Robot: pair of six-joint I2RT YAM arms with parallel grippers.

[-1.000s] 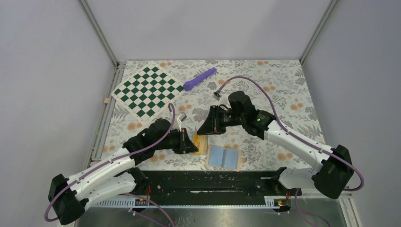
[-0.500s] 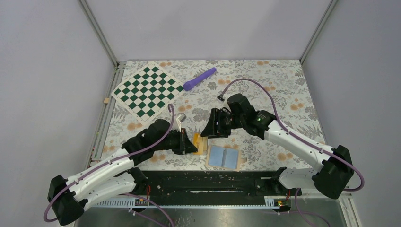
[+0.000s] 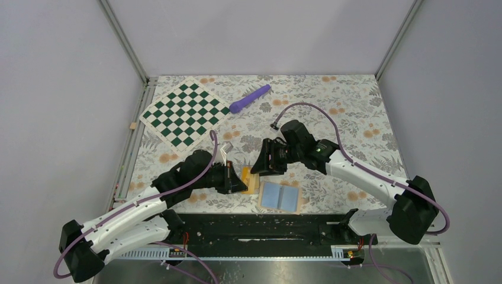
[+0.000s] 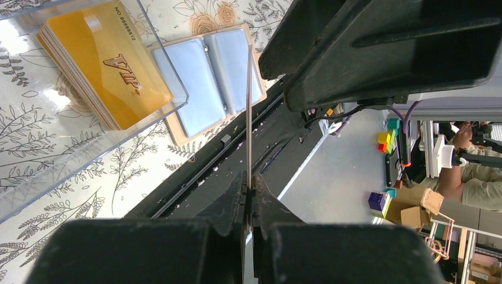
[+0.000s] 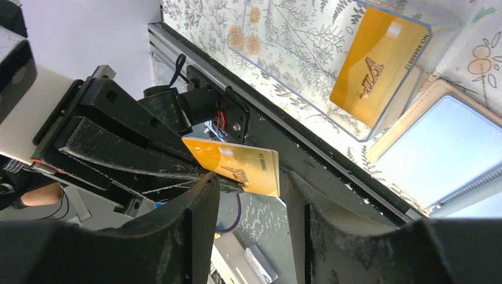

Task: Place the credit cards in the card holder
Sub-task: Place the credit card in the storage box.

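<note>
surface [image 3: 355, 106]: floral print, carries everything.
checkered mat [image 3: 186, 112]: far left.
right gripper [image 3: 258, 165]: jaws released, partly open, facing the single card.
left gripper [image 3: 242, 181]: jaws clenched on the single card [image 5: 237, 164].
card holder [image 3: 281, 196]: open at the near edge, blue pockets up.
clear case [image 4: 35, 171]: just left of the card holder.
credit cards [image 4: 109, 62]: stacked inside the clear case.

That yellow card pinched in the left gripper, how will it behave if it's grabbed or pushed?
Probably stiff: the yellow card juts straight from the left gripper without drooping, and edge-on it shows as a thin straight line. Likely light and slick, judging by its glossy face, so it could pivot or slip in a one-edge pinch.
</note>
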